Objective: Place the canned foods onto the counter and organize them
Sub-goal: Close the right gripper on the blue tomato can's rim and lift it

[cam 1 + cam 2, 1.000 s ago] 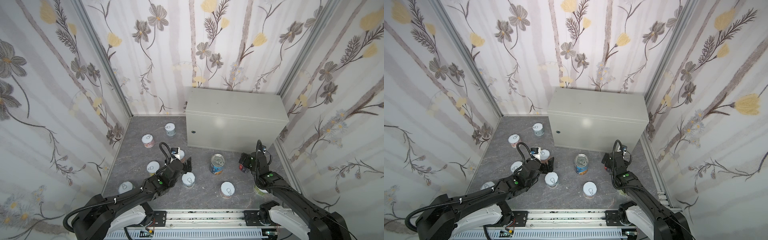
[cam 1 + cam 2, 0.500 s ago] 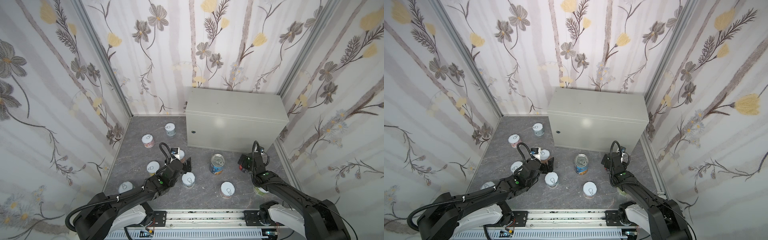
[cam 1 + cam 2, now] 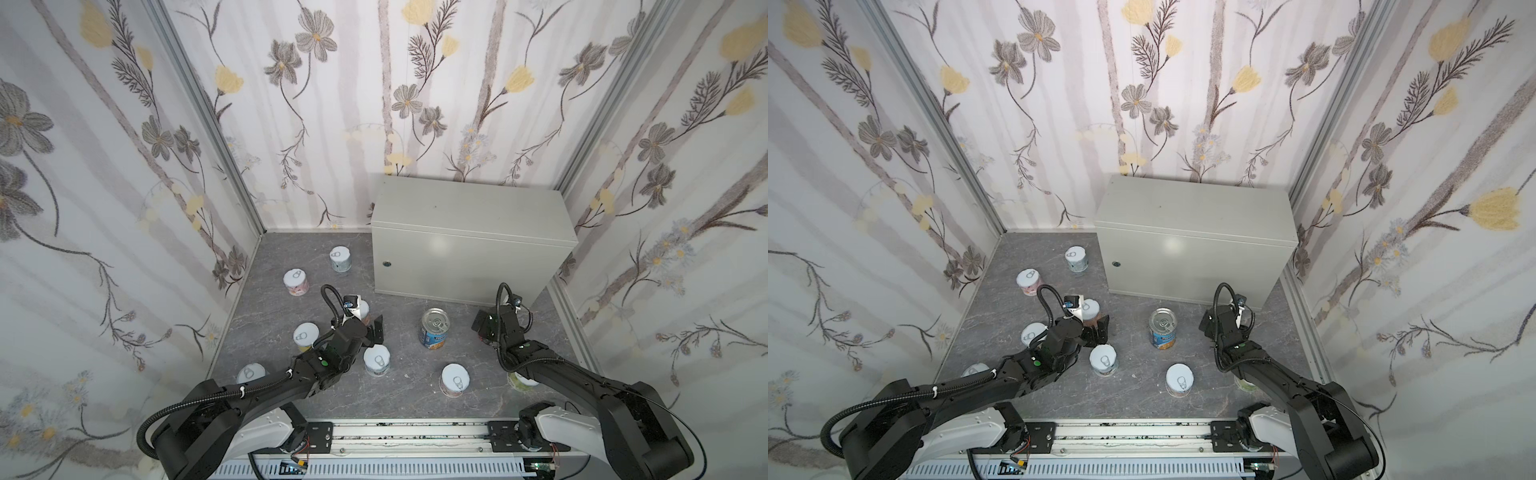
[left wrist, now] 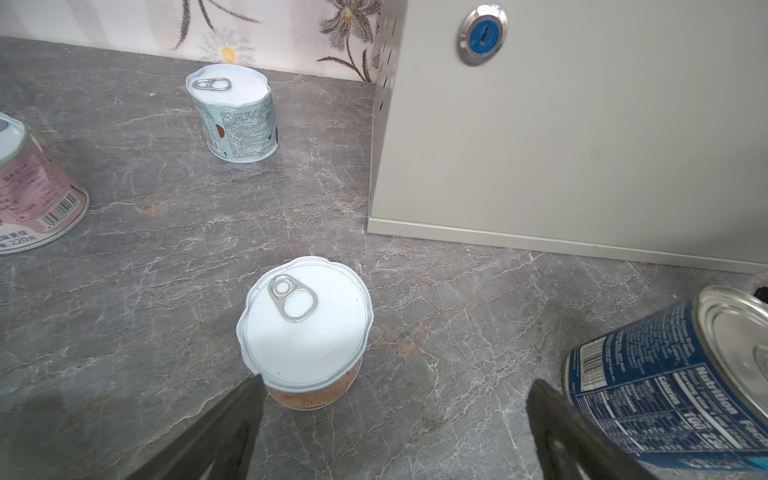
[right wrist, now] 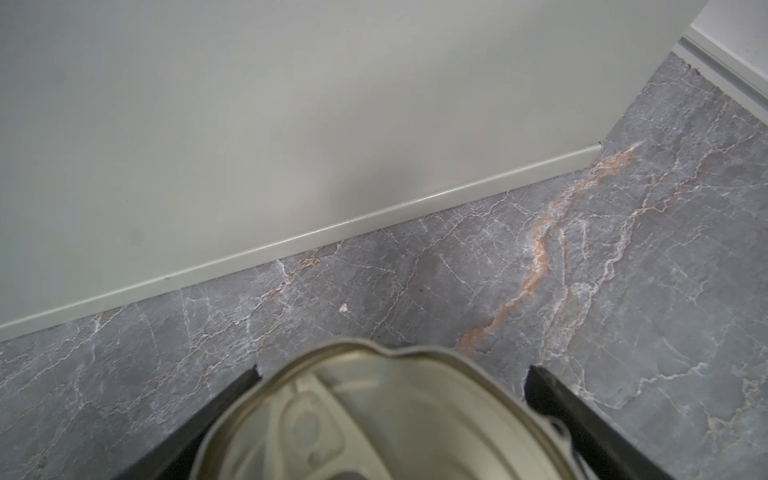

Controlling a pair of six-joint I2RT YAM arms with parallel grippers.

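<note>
On the marbled floor (image 4: 124, 291), left tool (image 4: 395, 380) gapes by an orange can (image 4: 305, 328); right tool (image 5: 394, 370) straddles a dented can (image 5: 374, 419), grip unclear.

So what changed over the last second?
Right gripper shifted slightly toward the middle; its jaws now straddle a can, grip unclear. Left gripper, open near the orange-label can, and the other cans stayed put.

Short white-lidded tin cans (image 3: 377, 360) stand on the dark marbled floor (image 3: 270, 320), left of and before the light-grey metal cabinet box (image 3: 465, 257); the tall blue tin can (image 3: 433, 330) stands just before it.
</note>
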